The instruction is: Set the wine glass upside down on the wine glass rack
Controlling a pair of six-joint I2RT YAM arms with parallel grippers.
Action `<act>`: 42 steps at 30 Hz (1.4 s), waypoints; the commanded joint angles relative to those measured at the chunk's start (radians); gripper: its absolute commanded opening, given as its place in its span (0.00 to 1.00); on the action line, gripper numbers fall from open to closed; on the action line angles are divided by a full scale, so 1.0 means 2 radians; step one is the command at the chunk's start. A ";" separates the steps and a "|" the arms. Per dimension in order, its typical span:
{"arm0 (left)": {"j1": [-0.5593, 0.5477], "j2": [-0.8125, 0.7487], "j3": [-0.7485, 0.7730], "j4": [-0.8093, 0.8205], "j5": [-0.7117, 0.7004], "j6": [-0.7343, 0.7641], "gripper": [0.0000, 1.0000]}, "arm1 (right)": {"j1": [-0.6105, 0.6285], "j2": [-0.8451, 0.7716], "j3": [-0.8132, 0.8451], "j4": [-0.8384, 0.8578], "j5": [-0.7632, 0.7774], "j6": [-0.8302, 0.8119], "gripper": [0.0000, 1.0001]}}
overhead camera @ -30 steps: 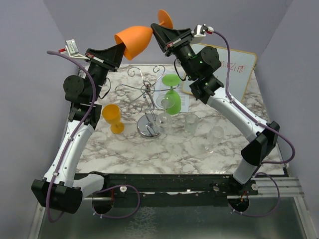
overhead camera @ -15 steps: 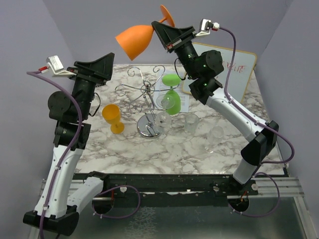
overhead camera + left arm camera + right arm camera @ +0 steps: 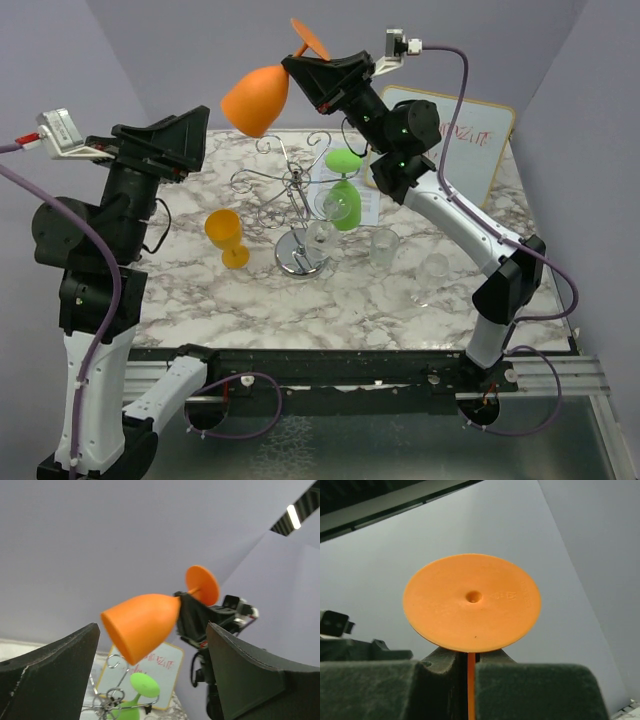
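Note:
The orange wine glass [image 3: 255, 100] hangs in the air above the wine glass rack [image 3: 293, 186], bowl tilted down to the left and foot [image 3: 310, 38] up. My right gripper [image 3: 300, 68] is shut on its thin stem right where it meets the bowl. The right wrist view shows the round foot [image 3: 471, 602] above the closed fingers [image 3: 535, 690], with the stem [image 3: 471, 685] pinched between them. My left gripper [image 3: 195, 140] stands open to the left of the bowl and apart from it. In the left wrist view the bowl [image 3: 142, 626] floats beyond the spread fingers [image 3: 55, 675].
A green wine glass [image 3: 345, 198] hangs upside down on the rack, whose disc base [image 3: 300, 256] rests on the marble table [image 3: 250, 300]. A small orange goblet [image 3: 227, 237] stands left of it. Clear glasses [image 3: 384, 248] stand to the right. A whiteboard [image 3: 460, 150] leans at the back right.
My left gripper has let go of the bowl's rim, opened and drawn back to the left. My right gripper has carried the glass leftward, tipping the bowl further down.

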 commanded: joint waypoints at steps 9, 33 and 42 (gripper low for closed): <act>-0.002 0.085 0.087 0.083 0.210 -0.084 0.89 | 0.008 0.004 0.017 0.059 -0.064 -0.209 0.01; -0.002 0.150 0.104 0.120 0.253 -0.128 0.56 | 0.042 -0.004 -0.024 0.070 -0.169 -0.531 0.01; -0.002 0.149 0.099 0.096 0.249 -0.115 0.26 | 0.051 -0.004 -0.031 0.068 -0.174 -0.565 0.01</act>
